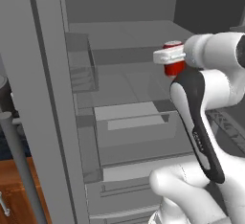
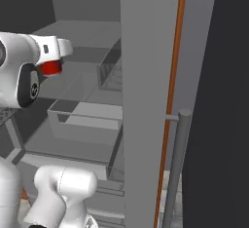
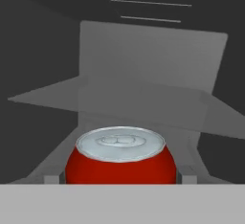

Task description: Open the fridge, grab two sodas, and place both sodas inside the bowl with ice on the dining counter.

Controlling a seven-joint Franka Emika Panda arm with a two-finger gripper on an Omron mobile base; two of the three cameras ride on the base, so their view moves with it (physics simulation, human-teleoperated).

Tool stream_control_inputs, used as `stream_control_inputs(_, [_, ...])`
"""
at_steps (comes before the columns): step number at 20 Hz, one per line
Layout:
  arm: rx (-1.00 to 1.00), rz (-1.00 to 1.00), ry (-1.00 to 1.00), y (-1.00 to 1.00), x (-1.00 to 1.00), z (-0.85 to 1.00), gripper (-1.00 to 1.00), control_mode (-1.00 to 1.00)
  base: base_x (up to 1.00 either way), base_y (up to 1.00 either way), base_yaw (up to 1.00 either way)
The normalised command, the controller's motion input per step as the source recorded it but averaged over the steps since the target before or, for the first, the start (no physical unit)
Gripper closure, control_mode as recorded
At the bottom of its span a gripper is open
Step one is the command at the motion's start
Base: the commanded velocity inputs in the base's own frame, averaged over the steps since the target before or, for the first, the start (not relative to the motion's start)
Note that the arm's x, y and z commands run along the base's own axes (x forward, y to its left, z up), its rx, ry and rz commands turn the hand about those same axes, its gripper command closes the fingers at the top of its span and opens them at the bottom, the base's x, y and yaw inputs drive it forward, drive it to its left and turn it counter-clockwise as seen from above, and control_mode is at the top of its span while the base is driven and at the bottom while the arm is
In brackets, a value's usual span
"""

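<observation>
1. Reddish-brown wooden cabinetry (image 1: pixel 19 189) showed at the lower left of the left base view.
2. A dark wall (image 2: pixel 221 100) stood along the right of the right base view.
3. Pale floor (image 2: pixel 171 200) showed low there.
4. The light was flat and dim.

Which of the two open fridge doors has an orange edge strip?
The right fridge door, beside its bar handle. The left fridge door is plain grey.
</observation>
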Motion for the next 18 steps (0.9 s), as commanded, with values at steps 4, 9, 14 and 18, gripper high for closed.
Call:
stream_control_inputs(4, [-0.02,0.0,0.01,-0.24,-0.99,-0.18,1.0,-1.0,0.0,0.0,0.0])
stream_control_inputs(9, [-0.07,0.0,0.03,0.0,-0.78,-0.21,1.0,-1.0,0.0,0.0,0.0])
stream_control_inputs(14, [-0.06,0.0,0.02,0.0,-0.56,-0.17,1.0,-1.0,0.0,0.0,0.0])
stream_control_inputs(18, [-0.07,0.0,0.04,0.0,-0.43,-0.31,1.0,-1.0,0.0,0.0,0.0])
